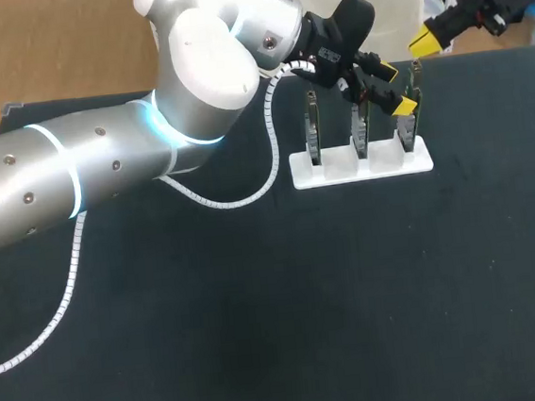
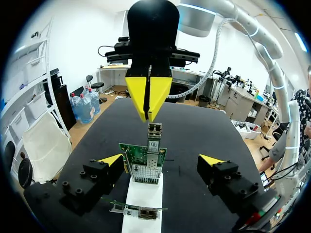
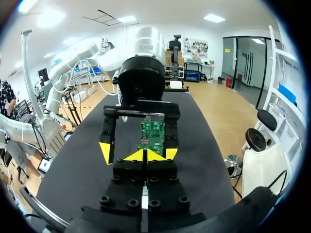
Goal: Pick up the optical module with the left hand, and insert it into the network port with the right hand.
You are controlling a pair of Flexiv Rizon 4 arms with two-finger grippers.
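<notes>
A black counter point(image 1: 259, 306) carries a white slotted plastic holder point(image 1: 361, 165) in the upper right of the head view, with three green circuit boards standing upright in it. The left gripper point(image 1: 392, 88) sits at the rightmost green board point(image 2: 144, 156), its fingers point(image 2: 112, 160) spread wide, one on each side of the board and touching neither it nor anything else. The small silver optical module point(image 2: 154, 137) stands upright at the top edge of that board, its lower end in the board's perforated metal network port point(image 2: 145, 174). The right gripper point(image 2: 148, 104), in the upper right corner of the head view, has its fingers pressed together and empty, just beyond the module's free end; contact cannot be judged.
</notes>
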